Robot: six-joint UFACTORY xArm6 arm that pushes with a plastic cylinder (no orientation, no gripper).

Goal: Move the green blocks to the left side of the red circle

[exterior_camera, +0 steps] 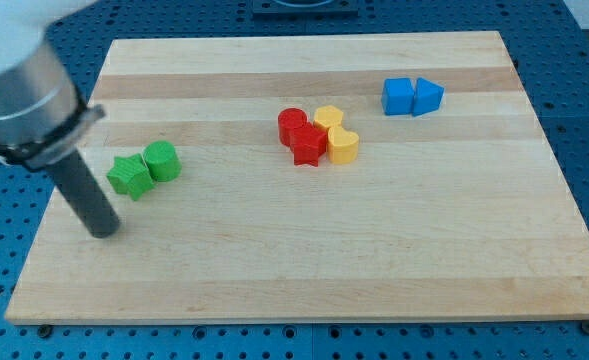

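The wooden board (pixel 304 290) served as the only carrier, and it held eight blocks: two green, two red, two yellow and two blue. Taking the red circle (pixel 292 124) as the landmark, the red star (pixel 308 146) touched it on its lower right. The yellow blocks sat just right of it: a yellow block (pixel 328 118) of unclear shape, and below that a yellow heart (pixel 343 146). Far to its left lay the green cylinder (pixel 161 160), with the green star (pixel 128 175) touching it on the far side. Up to the circle's right stood the blue cube (pixel 399 96) and blue triangle (pixel 428 96), side by side. My tip (pixel 104 232) rested on the board, lower left of the green star and apart from it. The arm carried no pincer.
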